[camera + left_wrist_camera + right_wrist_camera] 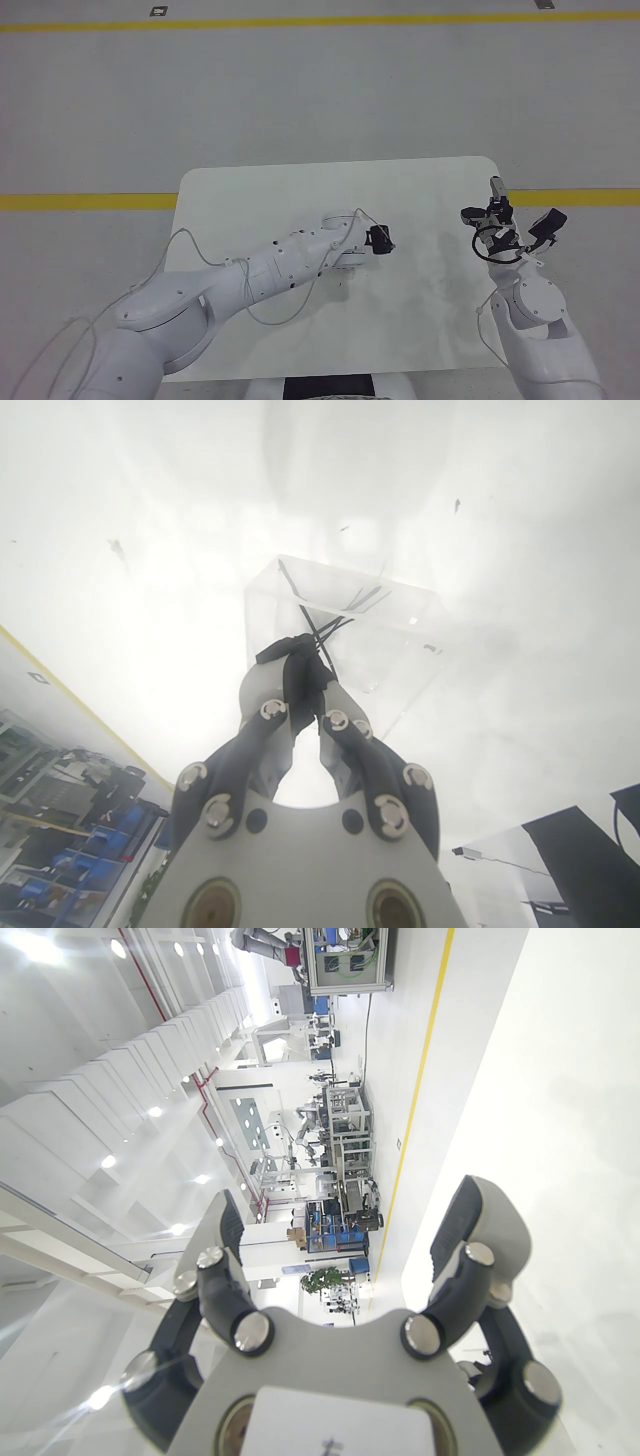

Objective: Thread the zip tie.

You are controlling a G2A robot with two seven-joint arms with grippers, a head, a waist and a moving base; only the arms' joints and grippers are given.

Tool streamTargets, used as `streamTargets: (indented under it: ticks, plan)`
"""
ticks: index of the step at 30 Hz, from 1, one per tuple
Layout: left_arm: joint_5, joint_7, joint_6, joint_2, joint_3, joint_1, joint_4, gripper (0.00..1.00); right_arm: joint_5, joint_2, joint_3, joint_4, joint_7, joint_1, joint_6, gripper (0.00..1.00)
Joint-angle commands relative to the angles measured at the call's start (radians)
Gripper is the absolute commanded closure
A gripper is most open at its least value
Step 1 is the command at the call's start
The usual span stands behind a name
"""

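Toward the table's middle, left gripper (pixel 306 652): pressing its fingers together and pinching the zip tie (pixel 325 634) at the very tips.
Zip tie: sticking out past the closed fingertips as thin black strands that are crossing one another; how many strands are being held cannot be told.
Clear box (pixel 415 600): sitting just beyond the left gripper's fingertips, with the held strands reaching over its near rim; more thin black strands are lying inside it.
Left arm (pixel 270 270): stretching from the near left corner across the table (pixel 420 180), with its wrist hanging over the middle of the white top and its gripper pointing nearly straight down.
Right arm (pixel 535 305): standing at the table's right edge with its forearm rising from the near corner, well apart from the left gripper and the zip tie.
Right gripper (pixel 346 1190): holding its fingers spread wide with nothing between the pads, and pointing away from the robot, along the table's right edge toward the room beyond.
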Motion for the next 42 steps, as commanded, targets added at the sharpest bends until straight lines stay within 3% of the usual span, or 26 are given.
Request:
streamTargets:
  ticks: [1,10,28,42]
  plan:
    - [-0.002,0.018,0.0,-0.001,0.0,0.004,0.006,0.63,0.0,0.0,0.0,0.0,0.0,0.0,0.0,0.0]
    - [-0.01,0.076,0.0,-0.008,0.0,0.006,0.046,0.76,0.0,0.0,0.0,0.0,0.0,0.0,0.0,0.0]
    - [-0.028,0.115,0.0,-0.023,0.0,0.023,0.095,0.8,0.0,0.0,0.0,0.0,0.0,0.0,0.0,0.0]
    - [-0.065,0.133,0.0,0.008,0.0,-0.003,0.065,0.78,0.0,0.0,0.0,0.0,0.0,0.0,0.0,0.0]
